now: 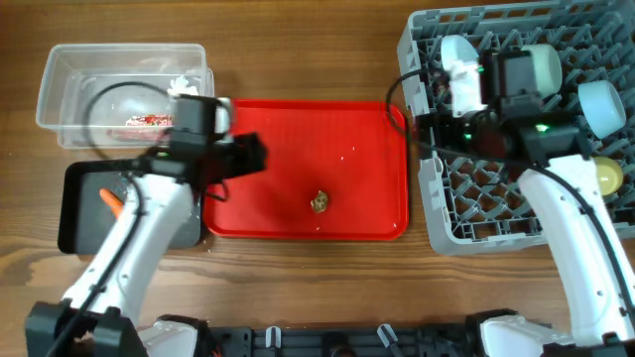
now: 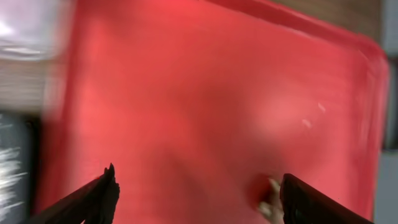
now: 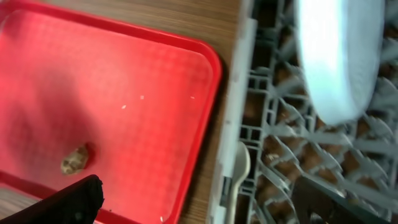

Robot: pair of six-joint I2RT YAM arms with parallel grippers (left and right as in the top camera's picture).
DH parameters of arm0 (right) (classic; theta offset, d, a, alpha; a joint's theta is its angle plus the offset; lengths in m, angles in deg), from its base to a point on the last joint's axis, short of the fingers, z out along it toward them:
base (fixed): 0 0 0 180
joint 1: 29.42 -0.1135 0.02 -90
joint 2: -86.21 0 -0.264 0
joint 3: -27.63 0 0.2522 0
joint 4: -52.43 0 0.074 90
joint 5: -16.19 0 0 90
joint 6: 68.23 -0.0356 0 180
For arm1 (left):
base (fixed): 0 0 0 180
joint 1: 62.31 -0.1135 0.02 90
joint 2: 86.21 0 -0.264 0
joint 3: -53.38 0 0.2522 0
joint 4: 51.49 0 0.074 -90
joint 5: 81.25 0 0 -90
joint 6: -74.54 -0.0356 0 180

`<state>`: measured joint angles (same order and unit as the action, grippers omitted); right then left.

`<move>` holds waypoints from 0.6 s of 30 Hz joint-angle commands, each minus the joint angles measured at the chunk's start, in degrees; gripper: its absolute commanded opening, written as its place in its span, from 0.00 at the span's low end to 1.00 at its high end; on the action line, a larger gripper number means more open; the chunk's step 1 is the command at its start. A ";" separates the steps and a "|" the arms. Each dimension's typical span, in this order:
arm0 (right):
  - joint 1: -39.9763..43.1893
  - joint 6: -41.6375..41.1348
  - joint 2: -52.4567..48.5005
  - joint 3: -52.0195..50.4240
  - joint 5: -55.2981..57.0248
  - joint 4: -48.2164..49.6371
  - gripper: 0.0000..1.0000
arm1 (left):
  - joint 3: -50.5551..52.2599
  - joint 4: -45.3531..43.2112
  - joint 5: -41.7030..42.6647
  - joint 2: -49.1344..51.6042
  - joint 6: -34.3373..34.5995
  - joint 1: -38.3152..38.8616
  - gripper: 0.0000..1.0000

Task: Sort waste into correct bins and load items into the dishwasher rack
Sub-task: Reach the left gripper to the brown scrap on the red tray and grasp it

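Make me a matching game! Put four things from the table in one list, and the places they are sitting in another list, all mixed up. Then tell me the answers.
Things:
1. red wrapper
2. orange carrot
3. brown scrap
4. yellow cup

Places:
A. grey rack
B. red tray
C. clear tub
D. black tray

Pairs: 1-C, 2-D, 3-B, 4-A

Red tray (image 1: 268,169) mostly bare, brown scrap (image 1: 320,203) alone, rack (image 1: 466,213) seemingly crowded
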<state>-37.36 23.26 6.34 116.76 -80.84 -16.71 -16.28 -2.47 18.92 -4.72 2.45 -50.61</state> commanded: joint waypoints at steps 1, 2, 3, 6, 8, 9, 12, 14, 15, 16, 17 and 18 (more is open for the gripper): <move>5.29 -4.81 4.81 -0.07 1.44 -0.70 1.00 | -0.68 -1.64 -2.84 3.93 -1.20 7.78 0.88; 6.86 -5.22 5.55 -0.07 1.38 -1.09 1.00 | -0.68 -2.16 -3.37 5.07 -1.25 9.31 0.89; 7.96 -5.79 6.03 -0.07 1.40 -1.40 1.00 | -0.68 -2.69 -3.48 6.16 -1.22 10.62 0.89; 11.63 -6.34 7.04 -0.07 0.87 -3.04 1.00 | -0.68 -5.11 -3.61 9.68 -1.22 14.21 0.89; 13.05 -6.60 6.99 -0.07 0.33 -3.91 1.00 | -0.68 -7.13 -3.63 12.24 -1.22 16.37 0.89; 13.29 -6.62 6.91 -0.07 0.31 -4.24 1.00 | -0.68 -8.22 -3.63 13.73 -1.22 17.53 0.89; 13.27 -6.60 6.91 -0.07 0.33 -4.22 1.00 | -0.68 -9.66 -3.63 16.98 -1.25 19.87 0.89; 13.27 -6.60 6.91 -0.07 0.33 -4.22 1.00 | -0.68 -10.05 -3.69 19.26 -1.25 21.42 0.89; 13.27 -6.60 6.91 -0.07 0.33 -4.24 1.00 | -0.68 -10.03 -3.93 19.96 -1.25 21.86 0.88; 13.27 -6.60 6.91 -0.07 0.35 -4.24 1.00 | -0.68 -9.79 -4.55 20.87 -1.22 22.49 0.88; 13.27 -6.60 6.91 -0.07 0.35 -4.24 1.00 | -0.68 -9.57 -5.01 21.40 -1.20 22.84 0.88; 13.27 -6.60 6.91 -0.07 0.35 -4.24 1.00 | -0.68 -9.16 -5.73 21.94 -1.22 23.32 0.87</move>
<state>-24.23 17.65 13.05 116.76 -80.20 -20.90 -16.28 -12.24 15.82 14.71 1.99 -29.06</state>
